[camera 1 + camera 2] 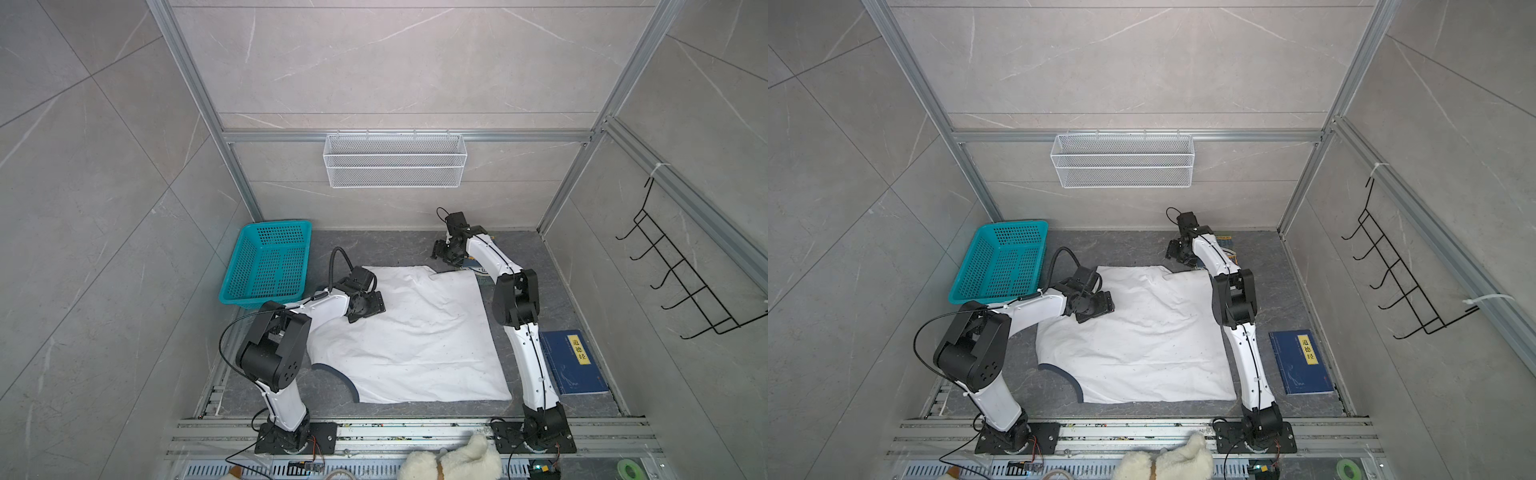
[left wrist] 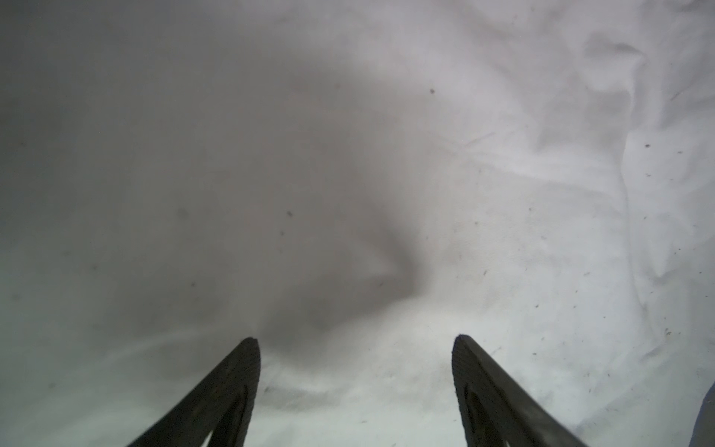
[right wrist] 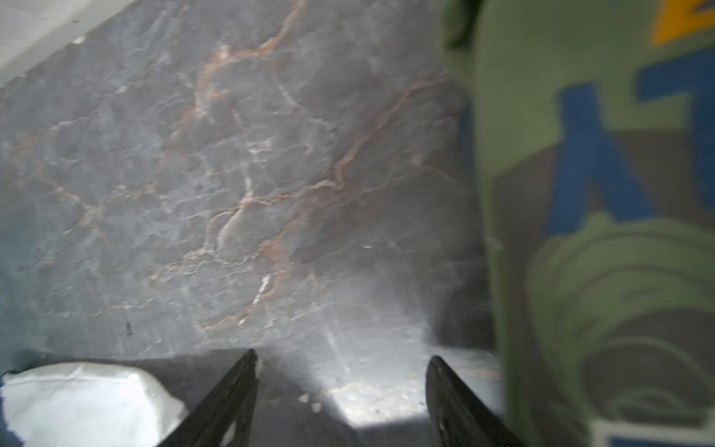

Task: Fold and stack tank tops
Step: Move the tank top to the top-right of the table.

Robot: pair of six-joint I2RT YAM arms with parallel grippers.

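Mid-fold, our left gripper (image 2: pixel 356 340) and right gripper (image 3: pixel 342 356) gape empty; next we pinch an edge of the white cloth tank top (image 1: pixel 415 332).

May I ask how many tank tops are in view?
2. The white tank top lies spread out in the middle; the olive green tank top lies beyond it, mostly hidden under the right arm.

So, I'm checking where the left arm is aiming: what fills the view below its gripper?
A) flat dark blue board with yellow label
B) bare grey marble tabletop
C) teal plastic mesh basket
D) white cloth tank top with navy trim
D: in the left wrist view the left gripper, jaws apart and empty, hangs over the white cloth tank top alone.
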